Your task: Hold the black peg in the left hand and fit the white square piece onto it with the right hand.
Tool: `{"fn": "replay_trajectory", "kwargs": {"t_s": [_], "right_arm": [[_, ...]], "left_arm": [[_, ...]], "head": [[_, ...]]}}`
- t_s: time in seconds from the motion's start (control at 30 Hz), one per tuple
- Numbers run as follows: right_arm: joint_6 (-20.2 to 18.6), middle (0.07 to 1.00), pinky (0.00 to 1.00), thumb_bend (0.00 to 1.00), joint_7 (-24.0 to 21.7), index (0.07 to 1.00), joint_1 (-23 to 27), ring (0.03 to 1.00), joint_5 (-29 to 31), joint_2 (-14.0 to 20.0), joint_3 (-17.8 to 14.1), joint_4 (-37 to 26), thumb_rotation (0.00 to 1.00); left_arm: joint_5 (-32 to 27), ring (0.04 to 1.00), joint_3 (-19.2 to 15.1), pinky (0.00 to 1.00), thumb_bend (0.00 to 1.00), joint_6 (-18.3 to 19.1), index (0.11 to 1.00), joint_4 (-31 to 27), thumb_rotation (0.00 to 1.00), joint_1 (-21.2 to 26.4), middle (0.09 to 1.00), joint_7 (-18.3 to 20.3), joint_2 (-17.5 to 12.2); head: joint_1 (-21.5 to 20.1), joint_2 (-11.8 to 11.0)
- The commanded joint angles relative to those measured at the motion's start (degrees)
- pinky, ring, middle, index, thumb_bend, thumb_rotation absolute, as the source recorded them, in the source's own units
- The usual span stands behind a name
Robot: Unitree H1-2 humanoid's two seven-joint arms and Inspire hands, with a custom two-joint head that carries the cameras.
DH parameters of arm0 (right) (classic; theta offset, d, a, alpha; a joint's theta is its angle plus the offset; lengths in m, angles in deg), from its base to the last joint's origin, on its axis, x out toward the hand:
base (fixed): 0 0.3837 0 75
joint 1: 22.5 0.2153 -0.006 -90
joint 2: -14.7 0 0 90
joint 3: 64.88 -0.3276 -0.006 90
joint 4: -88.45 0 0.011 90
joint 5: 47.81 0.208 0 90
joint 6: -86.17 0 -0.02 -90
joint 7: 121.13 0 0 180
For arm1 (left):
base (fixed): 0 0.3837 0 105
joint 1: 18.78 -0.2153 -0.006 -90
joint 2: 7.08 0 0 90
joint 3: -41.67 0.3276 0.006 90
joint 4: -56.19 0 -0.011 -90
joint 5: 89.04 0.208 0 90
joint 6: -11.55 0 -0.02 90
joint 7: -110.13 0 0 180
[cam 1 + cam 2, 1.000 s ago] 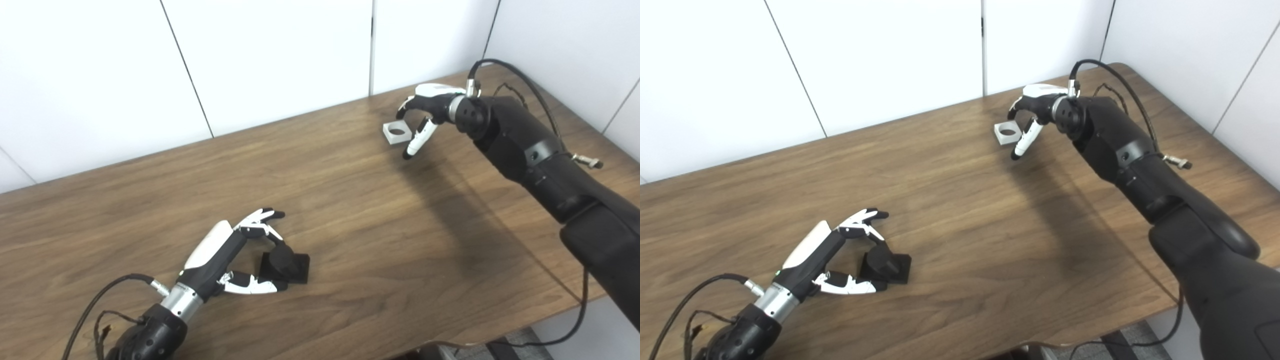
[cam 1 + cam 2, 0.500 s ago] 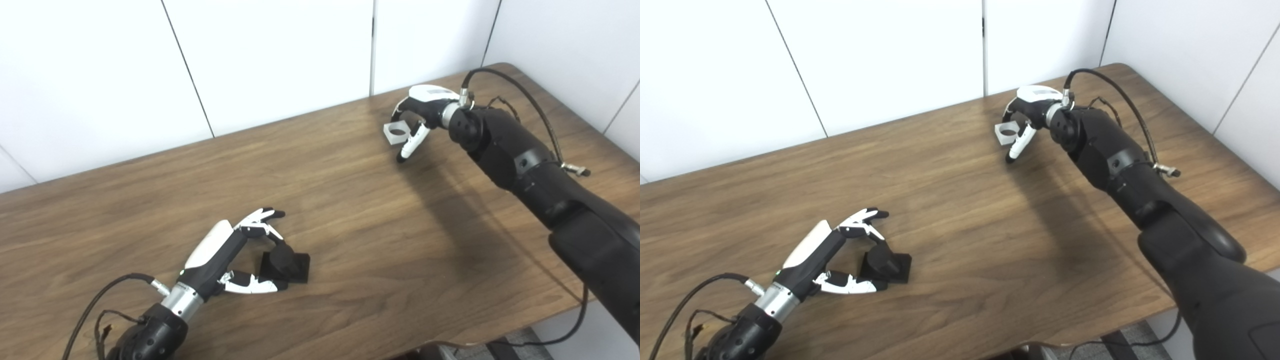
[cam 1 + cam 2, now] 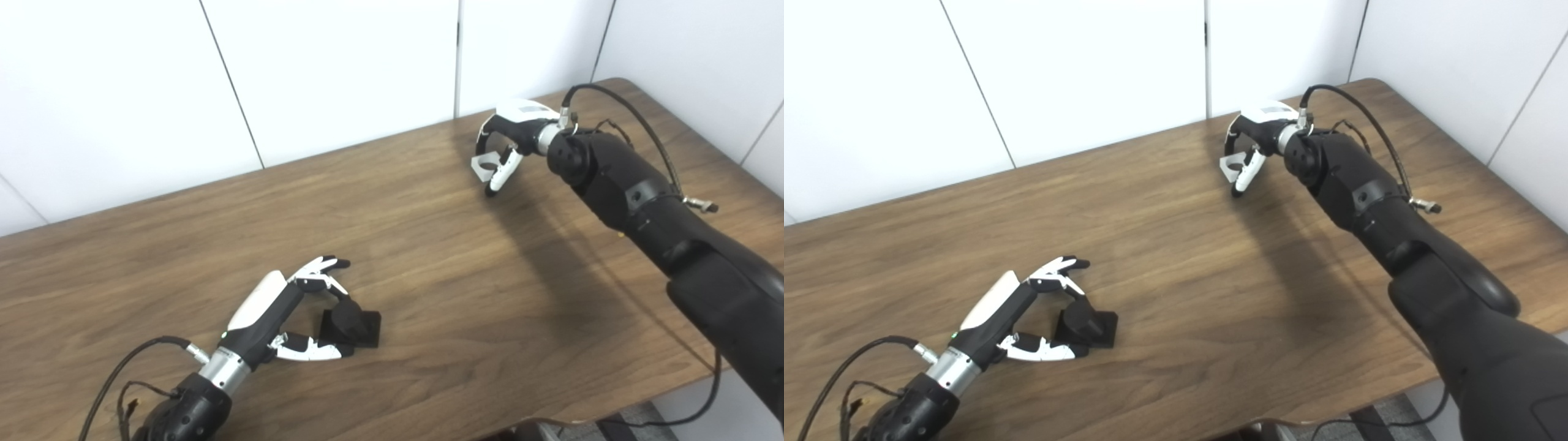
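Note:
The black peg (image 3: pixel 352 323), a round stub on a square base, lies on the wooden table (image 3: pixel 429 257) at the front left. My left hand (image 3: pixel 278 309) pinches it between thumb and one finger, with the other fingers stretched out above. At the back right the white square piece (image 3: pixel 484 166), which has a round hole, sits tilted at the table surface. My right hand (image 3: pixel 511 138) arches over it, fingers curled down on its far left side and thumb against its near right side. Whether the piece is off the table I cannot tell.
White wall panels (image 3: pixel 337 67) rise right behind the table's back edge. The table's rounded right corner (image 3: pixel 618 82) lies just beyond the right hand. A cable (image 3: pixel 637 119) loops over the right forearm. Bare wood spans the stretch between the two hands.
The right hand has shifted left over the white piece and its fingers have curled around it; the piece now looks tilted. The left hand and the peg have not moved.

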Motion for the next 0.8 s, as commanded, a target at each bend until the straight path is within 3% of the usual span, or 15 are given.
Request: {"fn": "replay_trajectory", "kwargs": {"t_s": [0.0, 0.4, 0.77], "right_arm": [[-0.2, 0.841, 0.93, 0.70, 1.7, 0.643, 2.4, 0.892, -1.6, 0.6, 0.4, 1.1, 0.19], [0.5, 0.834, 0.93, 0.71, 2.2, 0.651, 4.5, 0.890, -0.9, 1.4, 0.6, 6.0, 0.17], [-0.1, 0.849, 0.90, 0.74, 1.3, 0.704, 5.1, 0.894, -1.1, 2.2, 1.6, 6.3, 0.16]], "left_arm": [[0.4, 0.957, -0.3, 0.85, 0.52, 0.8, 0.492, -1.0, 0.08, -0.1, 0.898, 0.4, -1.0], [0.8, 0.952, -1.0, 0.84, 0.52, 1.4, 0.492, -2.4, 0.08, -0.2, 0.898, 0.5, -1.9], [1.2, 0.963, -1.0, 0.86, 0.52, 4.3, 0.493, -4.1, 0.08, -0.1, 0.902, 1.6, -2.3]], "head": [[0.1, 0.1], [0.5, 0.6], [0.5, 0.9]]}}
